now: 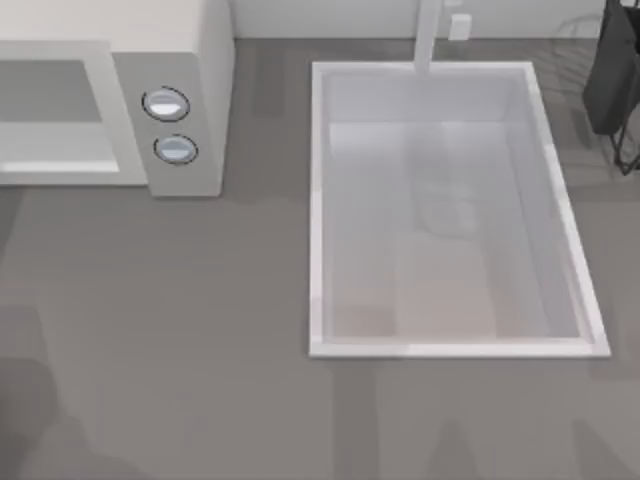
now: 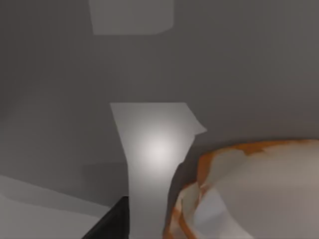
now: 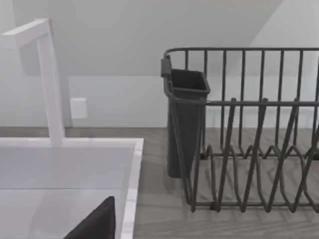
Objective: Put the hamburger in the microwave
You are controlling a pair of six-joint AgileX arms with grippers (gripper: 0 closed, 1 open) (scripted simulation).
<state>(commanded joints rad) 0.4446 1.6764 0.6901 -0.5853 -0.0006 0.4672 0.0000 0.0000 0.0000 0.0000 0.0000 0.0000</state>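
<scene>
The white microwave (image 1: 205,60) stands at the table's back left, its grey windowed front and two bluish-silver knobs (image 1: 166,104) facing the table. In the left wrist view a rounded pale lump with an orange-tan rim, the hamburger (image 2: 249,194) as far as I can tell, lies close by on a grey surface. A white upright shape (image 2: 154,159) stands beside it. A dark part of my left gripper (image 2: 107,226) shows at that picture's edge. A dark part of my right gripper (image 3: 94,224) shows at the right wrist view's bottom edge.
A white rectangular sink basin (image 1: 318,200) fills the table's middle and right, with a white faucet (image 1: 430,35) at its back edge. A dark wire dish rack (image 3: 249,149) with a cutlery cup (image 3: 185,124) stands at the back right (image 1: 615,70).
</scene>
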